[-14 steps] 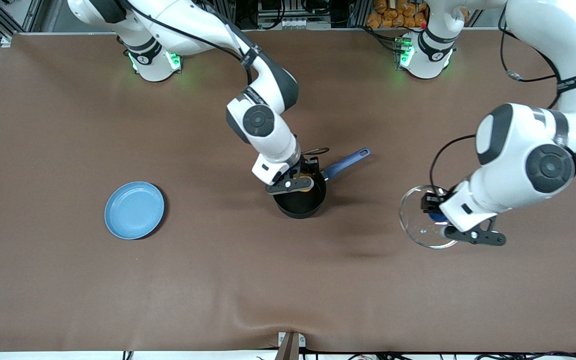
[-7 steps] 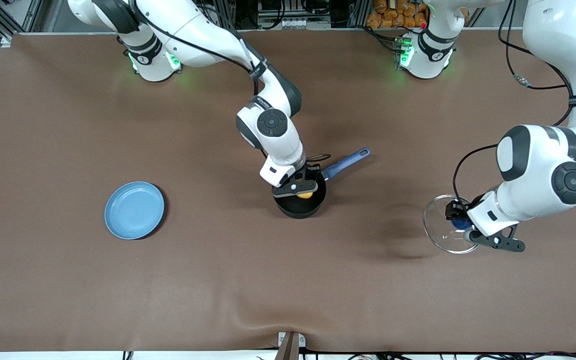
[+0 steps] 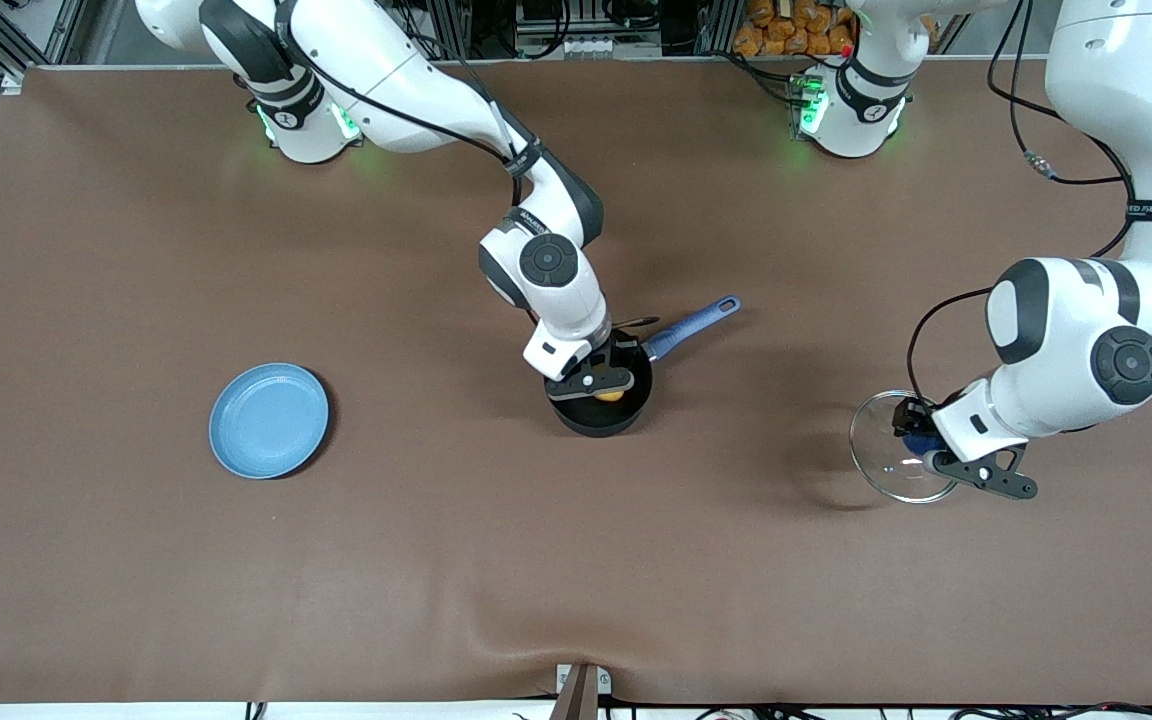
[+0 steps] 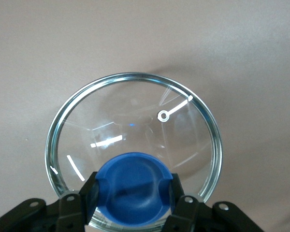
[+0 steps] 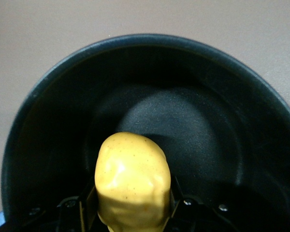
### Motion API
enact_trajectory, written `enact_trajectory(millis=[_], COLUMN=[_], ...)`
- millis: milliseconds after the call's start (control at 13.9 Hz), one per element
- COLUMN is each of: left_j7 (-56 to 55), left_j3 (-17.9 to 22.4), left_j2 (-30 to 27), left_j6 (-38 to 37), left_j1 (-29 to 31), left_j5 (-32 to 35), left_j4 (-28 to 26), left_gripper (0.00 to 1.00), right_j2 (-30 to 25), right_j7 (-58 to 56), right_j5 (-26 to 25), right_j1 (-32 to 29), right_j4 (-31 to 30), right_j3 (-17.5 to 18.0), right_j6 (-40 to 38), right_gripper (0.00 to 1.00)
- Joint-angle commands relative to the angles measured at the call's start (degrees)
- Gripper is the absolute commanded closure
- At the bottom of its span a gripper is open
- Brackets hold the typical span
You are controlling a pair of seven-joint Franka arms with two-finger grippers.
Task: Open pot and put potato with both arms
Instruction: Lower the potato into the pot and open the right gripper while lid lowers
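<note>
**Holding the potato inside the open saucepan, lid kept aside**

We see the right gripper [image 3: 604,383] low over the black saucepan [image 3: 600,418], which stands near the middle of the table [image 3: 436,560] with its long blue handle [image 3: 693,324] pointing toward the left arm's end. Its two fingers pinch the yellow potato [image 5: 132,180] from both sides, and the potato hangs inside the saucepan's mouth, above the dark bottom. We cannot tell if the potato touches the bottom.

Our left gripper [image 3: 918,437] is near the left arm's end of the table, well apart from the saucepan. Its fingers [image 4: 93,189] are pressed on the blue knob [image 4: 131,186] of the glass lid [image 4: 130,125]. The lid is well above the cloth; its steel rim does not touch the cloth.

A light-blue plate [image 3: 269,420] lies toward the right arm's end.
</note>
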Motion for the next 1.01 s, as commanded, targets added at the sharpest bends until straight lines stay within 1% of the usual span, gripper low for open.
enact_trajectory(millis=[0,72,144,216,288,359,431,719,935], left_j7=[0.83,0.91,1.26,1.79,1.79,1.88,2.66,3.46,4.51], left_j3=[-0.49,-0.49,-0.49,-0.49,-0.49,-0.49,-0.49,-0.49,-0.57], left_j2=[-1.44,-1.26,-1.26,-1.18,-1.18,-1.18,-1.26,-1.0,-1.18], left_j6=[1.36,1.88,2.49,3.11,3.99,4.78,6.09,11.37,11.73], left_j1=[0.62,0.71,1.4,1.67,1.67,1.67,1.76,1.94,3.33], left_j5=[-0.11,-0.11,-0.03,-0.03,-0.03,-0.03,-0.03,-0.03,-0.03], left_j4=[-2.93,-3.11,-3.46,-3.98,-4.6,-5.3,-6.35,-10.31,-11.02], left_gripper=[1.0,1.0,1.0,1.0,1.0,1.0,1.0,1.0,1.0], right_j2=[0.51,0.51,0.51,0.51,0.34,0.16,-0.01,-0.63,-1.24], right_j7=[1.99,1.99,1.99,1.99,1.9,1.81,1.72,1.37,1.02], right_j5=[-1.07,-1.07,-1.07,-0.99,-0.98,-0.98,-0.9,-0.9,-0.72], right_j1=[0.51,0.51,0.51,0.42,0.25,0.07,-0.37,-0.89,-2.82], right_j4=[0.87,0.87,0.95,0.96,1.04,1.22,1.48,2.53,4.38], right_j3=[-0.33,-0.33,-0.33,-0.33,-0.33,-0.33,-0.24,-0.33,-0.15], right_j6=[0.23,0.23,0.23,0.23,0.14,0.14,0.06,-0.03,-0.82], right_gripper=[0.56,0.47,0.33,0.17,0.13,0.03,0.0,0.0,0.0])
